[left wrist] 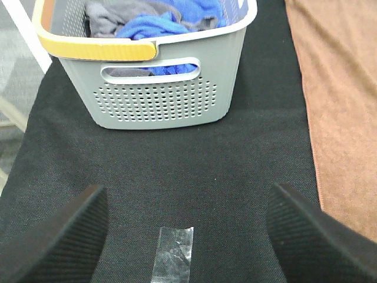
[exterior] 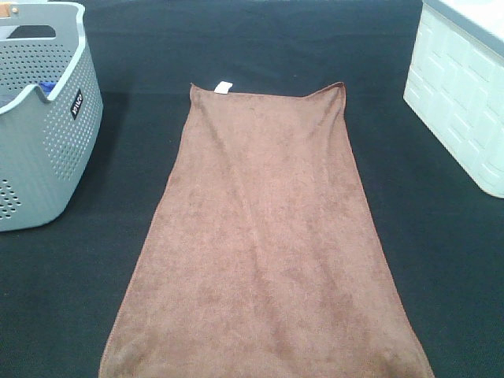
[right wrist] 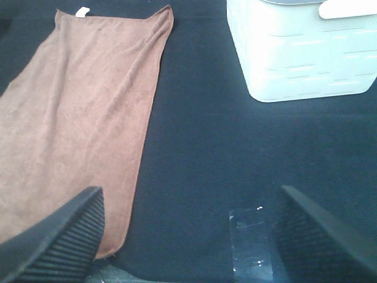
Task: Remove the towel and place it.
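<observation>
The reddish-brown towel (exterior: 264, 244) lies spread flat and lengthwise on the black table, its white tag (exterior: 223, 87) at the far left corner. It also shows in the left wrist view (left wrist: 341, 106) and in the right wrist view (right wrist: 76, 118). Neither gripper shows in the exterior high view. My left gripper (left wrist: 185, 236) is open and empty over bare black cloth, between the grey basket (left wrist: 159, 100) and the towel's edge. My right gripper (right wrist: 188, 236) is open and empty beside the towel's near right corner.
The grey perforated basket (exterior: 43, 118) stands at the far left and holds blue and grey cloths (left wrist: 153, 20). A white bin (exterior: 465, 94) stands at the far right; it also shows in the right wrist view (right wrist: 300, 53). Clear tape strips (left wrist: 174, 253) (right wrist: 250, 242) lie on the table.
</observation>
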Controlling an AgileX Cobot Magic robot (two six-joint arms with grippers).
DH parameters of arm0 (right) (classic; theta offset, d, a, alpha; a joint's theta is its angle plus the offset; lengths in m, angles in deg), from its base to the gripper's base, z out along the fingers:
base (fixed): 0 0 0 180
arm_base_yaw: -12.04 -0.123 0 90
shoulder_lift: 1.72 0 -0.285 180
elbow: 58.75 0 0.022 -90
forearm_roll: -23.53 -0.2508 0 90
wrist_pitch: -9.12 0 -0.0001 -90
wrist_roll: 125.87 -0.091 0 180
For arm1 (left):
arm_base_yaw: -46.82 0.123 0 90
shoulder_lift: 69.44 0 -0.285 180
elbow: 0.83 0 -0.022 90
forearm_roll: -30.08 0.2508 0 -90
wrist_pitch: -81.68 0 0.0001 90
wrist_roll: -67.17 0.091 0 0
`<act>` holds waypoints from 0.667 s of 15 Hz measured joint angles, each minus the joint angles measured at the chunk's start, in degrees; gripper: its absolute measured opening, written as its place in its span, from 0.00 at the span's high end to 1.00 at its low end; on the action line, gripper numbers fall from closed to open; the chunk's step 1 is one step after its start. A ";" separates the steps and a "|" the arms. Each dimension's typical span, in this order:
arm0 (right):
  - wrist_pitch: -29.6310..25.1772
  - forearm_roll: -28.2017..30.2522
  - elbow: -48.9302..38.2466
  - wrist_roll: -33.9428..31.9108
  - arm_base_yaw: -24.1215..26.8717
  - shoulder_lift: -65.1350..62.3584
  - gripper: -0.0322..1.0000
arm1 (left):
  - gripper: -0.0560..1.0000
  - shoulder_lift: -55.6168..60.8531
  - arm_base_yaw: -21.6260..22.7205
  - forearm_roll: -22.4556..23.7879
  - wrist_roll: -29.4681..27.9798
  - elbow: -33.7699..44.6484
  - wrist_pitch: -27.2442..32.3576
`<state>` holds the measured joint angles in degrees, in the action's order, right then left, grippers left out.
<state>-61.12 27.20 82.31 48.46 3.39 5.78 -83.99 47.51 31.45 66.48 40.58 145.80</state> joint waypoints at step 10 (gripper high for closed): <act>9.05 -0.97 -9.45 2.41 0.00 0.00 0.23 | 0.27 7.05 0.00 -6.70 3.78 6.70 -3.78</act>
<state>-52.07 26.23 72.85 50.87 3.39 5.78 -76.95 47.51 24.75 70.26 47.28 142.02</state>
